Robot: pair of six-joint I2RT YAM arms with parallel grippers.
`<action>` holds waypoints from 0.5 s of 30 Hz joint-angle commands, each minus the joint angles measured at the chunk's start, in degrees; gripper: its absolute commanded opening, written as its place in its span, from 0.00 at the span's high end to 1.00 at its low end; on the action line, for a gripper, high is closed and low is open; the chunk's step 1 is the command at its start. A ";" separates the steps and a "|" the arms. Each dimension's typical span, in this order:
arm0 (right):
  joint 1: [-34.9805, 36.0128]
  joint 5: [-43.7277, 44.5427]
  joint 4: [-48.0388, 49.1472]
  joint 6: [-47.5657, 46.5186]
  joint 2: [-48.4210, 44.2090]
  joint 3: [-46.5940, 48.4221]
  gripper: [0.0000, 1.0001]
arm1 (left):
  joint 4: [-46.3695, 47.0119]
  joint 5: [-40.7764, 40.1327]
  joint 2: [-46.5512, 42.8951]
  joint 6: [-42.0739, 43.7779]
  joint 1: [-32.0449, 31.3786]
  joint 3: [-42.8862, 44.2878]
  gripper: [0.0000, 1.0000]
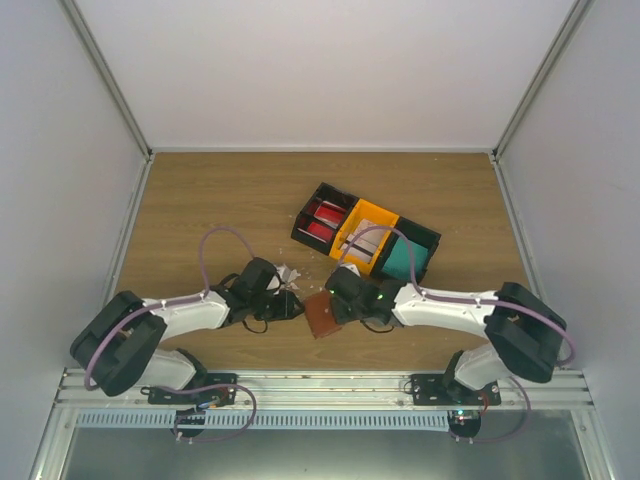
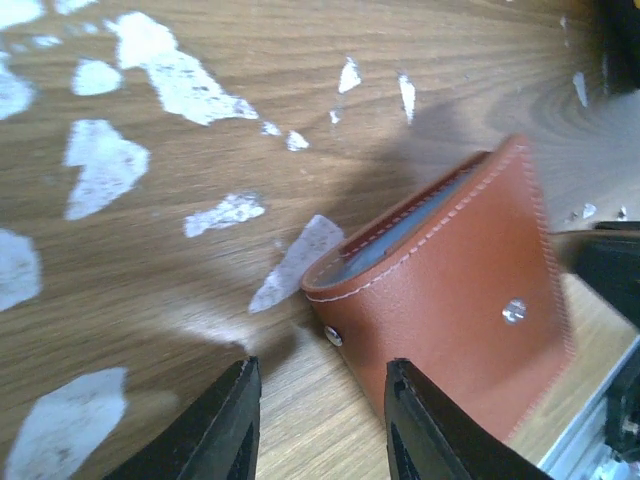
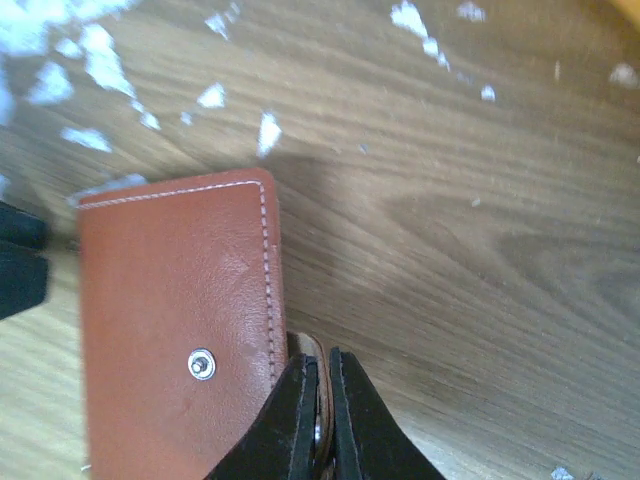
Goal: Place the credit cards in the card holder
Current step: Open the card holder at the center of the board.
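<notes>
Stitching edges the reddish-brown folded leather card holder [image 3: 170,330] on the wooden table [image 1: 200,200] between our grippers. Our right gripper [image 3: 322,400] pinches its snap tab [image 3: 303,348]; our left gripper [image 2: 322,425] stands parted beside it, holding nothing. Red credit cards [image 1: 322,222] sit in the black-and-orange bin tray [image 1: 368,207].

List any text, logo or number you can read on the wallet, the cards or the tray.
No readable text in any view.
Wallet: plain leather, with only stitching and a metal snap showing; no stamp or brand.
Cards in the tray: too small to read any print.
Tray: no label visible.
</notes>
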 commanded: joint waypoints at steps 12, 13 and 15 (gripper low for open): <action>-0.19 -9.92 0.74 -2.67 -9.77 5.83 0.99 | -16.31 -17.04 -20.80 -5.94 1.28 -0.57 0.50; -0.19 -10.31 1.55 -2.92 -9.64 5.88 1.00 | -16.98 -17.82 -22.03 -6.35 1.34 -0.72 0.49; -0.19 -10.22 1.68 -3.01 -9.18 6.04 1.00 | -17.44 -18.25 -24.27 -6.60 1.53 -0.98 0.49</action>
